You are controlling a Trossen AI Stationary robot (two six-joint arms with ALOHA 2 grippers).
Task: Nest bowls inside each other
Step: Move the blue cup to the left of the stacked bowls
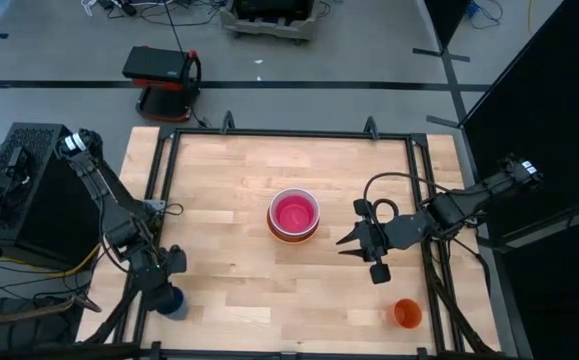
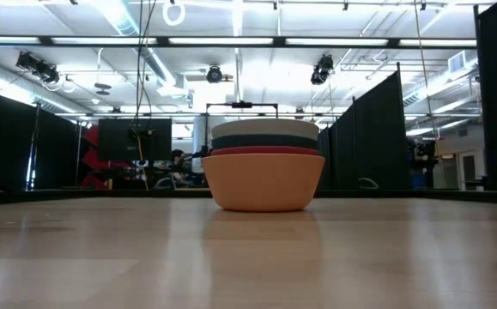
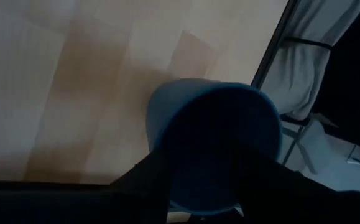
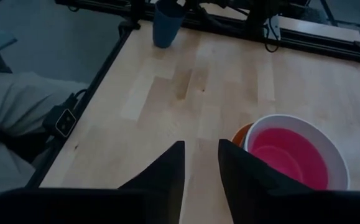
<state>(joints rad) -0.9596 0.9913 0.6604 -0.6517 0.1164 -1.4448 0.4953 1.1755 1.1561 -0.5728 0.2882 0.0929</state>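
**A:** Status, biggest first?

**B:** Wooden table (image 1: 219,180) inside a black frame. Near its middle, the bowl stack (image 1: 294,215): pink bowl (image 4: 291,155) on top, seated in the white bowl (image 2: 263,129), then dark teal (image 2: 263,142), red-orange (image 2: 263,152), yellow-orange bowl (image 2: 263,182) at the bottom on the wood. From table height the rims sit level, each one inside the next, so I'd call the nesting done.

**A:** Arms?

**B:** Right gripper (image 1: 349,243) hangs just beside the stack on its right, tips pointed toward it, touching nothing. Its fingers (image 4: 167,171) stand slightly apart with a narrow gap and nothing between them. Reads like it's clear of the stack.

**A:** Left?

**B:** Left gripper (image 1: 169,280) is at the near-left edge of the table, well away from the stack, directly over a blue cup (image 1: 172,301). Wrist camera shows the cup (image 3: 214,143) right in front of the fingers, rim toward the lens. Can't tell whether the fingers are pinching it or just around it; too dark there.

**A:** Anything else on the table?

**B:** Small orange cup (image 1: 406,314) at the near-right corner, upright, well apart from everything. Both cups sit at the corners, probably to keep the centre free for the bowls.
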